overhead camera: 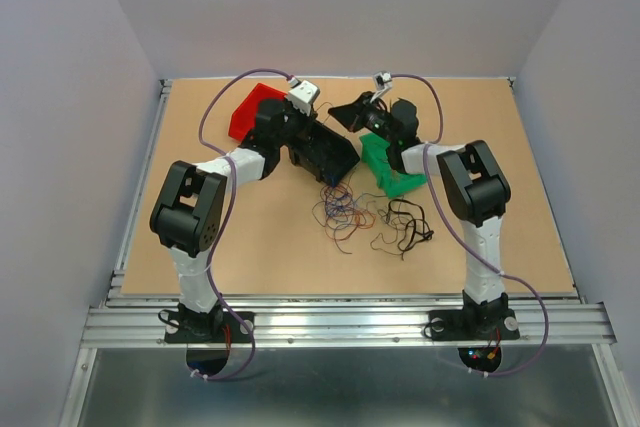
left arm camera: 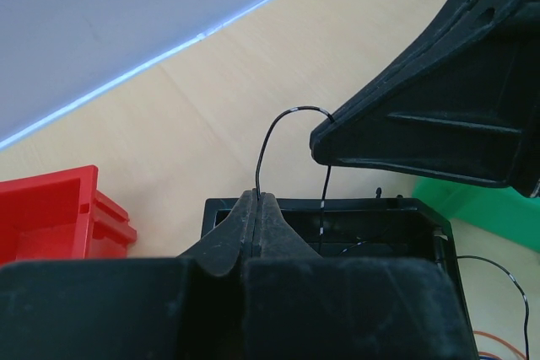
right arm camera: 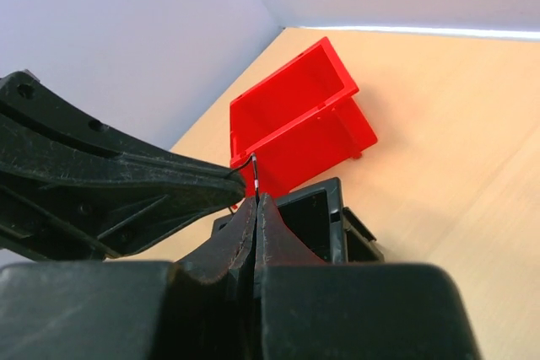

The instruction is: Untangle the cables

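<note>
Cables (overhead camera: pixel 355 215) lie mostly as a loose snarl of red, blue, orange and black strands on the worktop (overhead camera: pixel 250 237), just on the arms' side of the black bin (overhead camera: pixel 340 159). One strand has been singled out: a black wire (left arm camera: pixel 283 120) arches above the black bin, pinched at one end by the closed left gripper (left arm camera: pixel 257 196) and at the other by the closed right gripper (right arm camera: pixel 256 200). The two tips sit close together over that bin. A thin strand seems to lie inside the bin, though I cannot be sure. By my judgement the job is in an early stage, with one strand in hand and most of the heap left to separate.
</note>
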Robot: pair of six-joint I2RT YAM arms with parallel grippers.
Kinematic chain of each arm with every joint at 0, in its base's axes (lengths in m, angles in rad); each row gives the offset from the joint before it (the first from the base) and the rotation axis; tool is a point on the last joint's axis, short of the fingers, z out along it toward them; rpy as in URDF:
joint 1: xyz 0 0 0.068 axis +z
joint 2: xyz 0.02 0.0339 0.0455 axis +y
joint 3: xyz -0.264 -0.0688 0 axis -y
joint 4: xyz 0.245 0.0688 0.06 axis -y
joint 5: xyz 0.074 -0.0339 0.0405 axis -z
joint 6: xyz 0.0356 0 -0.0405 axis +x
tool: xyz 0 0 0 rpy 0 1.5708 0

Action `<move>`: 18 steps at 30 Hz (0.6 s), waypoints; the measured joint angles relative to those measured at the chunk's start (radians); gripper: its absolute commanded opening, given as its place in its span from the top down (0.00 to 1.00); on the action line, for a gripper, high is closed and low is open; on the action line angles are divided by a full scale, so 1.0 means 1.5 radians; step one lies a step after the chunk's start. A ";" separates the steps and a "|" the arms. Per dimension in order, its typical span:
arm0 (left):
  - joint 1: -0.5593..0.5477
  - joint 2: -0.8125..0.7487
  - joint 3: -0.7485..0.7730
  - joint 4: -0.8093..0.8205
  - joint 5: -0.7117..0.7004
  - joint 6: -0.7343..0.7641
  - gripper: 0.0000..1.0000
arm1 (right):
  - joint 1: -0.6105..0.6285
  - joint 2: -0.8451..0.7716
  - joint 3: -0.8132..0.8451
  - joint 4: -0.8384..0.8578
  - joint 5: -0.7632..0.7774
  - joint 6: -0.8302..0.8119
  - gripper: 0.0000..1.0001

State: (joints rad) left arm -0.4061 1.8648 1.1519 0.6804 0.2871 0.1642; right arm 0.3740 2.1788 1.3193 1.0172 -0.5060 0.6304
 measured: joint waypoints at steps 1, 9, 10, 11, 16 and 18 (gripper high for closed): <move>0.000 0.000 0.000 0.000 0.000 0.000 1.00 | 0.000 0.000 0.006 -0.006 0.000 -0.006 0.99; 0.000 0.000 0.000 0.000 0.001 0.000 1.00 | 0.000 0.000 0.068 -0.077 -0.002 -0.069 1.00; 0.000 0.000 0.000 0.000 0.002 0.000 1.00 | 0.000 0.000 0.072 -0.084 -0.002 -0.075 1.00; 0.000 0.000 0.000 0.000 0.002 0.000 1.00 | 0.000 0.000 0.077 -0.091 -0.002 -0.080 0.99; 0.000 0.000 0.000 -0.001 0.008 0.000 1.00 | -0.001 0.000 0.082 -0.122 -0.007 -0.104 0.99; 0.000 0.000 0.000 -0.002 0.007 0.000 1.00 | -0.001 0.000 0.082 -0.128 -0.011 -0.111 1.00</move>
State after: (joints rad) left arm -0.4057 1.8648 1.1519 0.6781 0.2981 0.1642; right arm 0.3733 2.1784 1.4418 0.8257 -0.5232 0.4641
